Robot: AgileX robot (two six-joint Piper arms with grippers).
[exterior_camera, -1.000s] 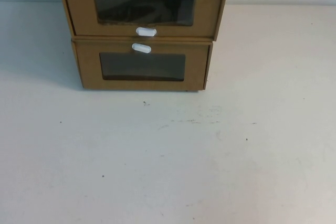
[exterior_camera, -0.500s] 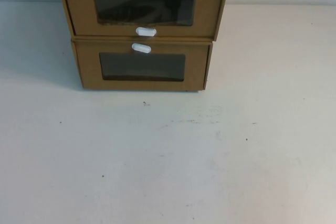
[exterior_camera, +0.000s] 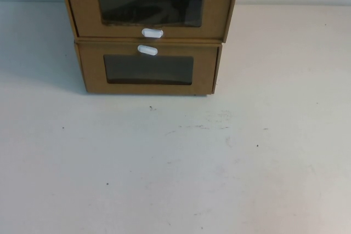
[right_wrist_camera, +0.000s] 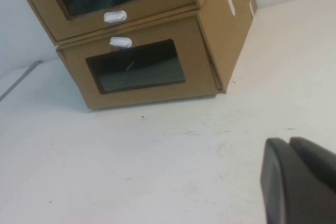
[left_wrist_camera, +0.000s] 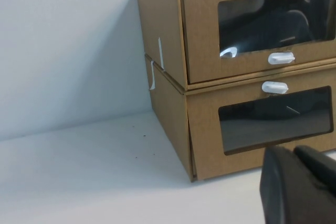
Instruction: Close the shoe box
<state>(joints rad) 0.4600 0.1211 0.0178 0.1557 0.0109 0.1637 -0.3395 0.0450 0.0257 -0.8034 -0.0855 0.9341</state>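
Right now I judge we are at the very start: neither arm has reached the shoe box (exterior_camera: pixel 149 6), and neither shows in the high view at all. That box sits on top of a second brown box (exterior_camera: pixel 148 69), both at the far edge of the white counter (exterior_camera: pixel 181 163), close to the wall. Its white pull tab (exterior_camera: pixel 152 33) hangs just under its clear window; the lower box's tab (exterior_camera: pixel 147 50) sits above its own window, so the two tabs nearly meet.

From the left wrist view, the upper drawer front appears to sit within the rim of the sleeve, so I cannot tell whether it is pushed fully home.

My left tool (left_wrist_camera: pixel 302 187) hovers well back from the boxes, its dark fingers close together with nothing between them. My right tool (right_wrist_camera: pixel 299 182) hangs over bare counter, well apart from both boxes, fingers likewise nearly together and empty.

Next I would raise one tool to the upper drawer front and press squarely, avoiding the window film.
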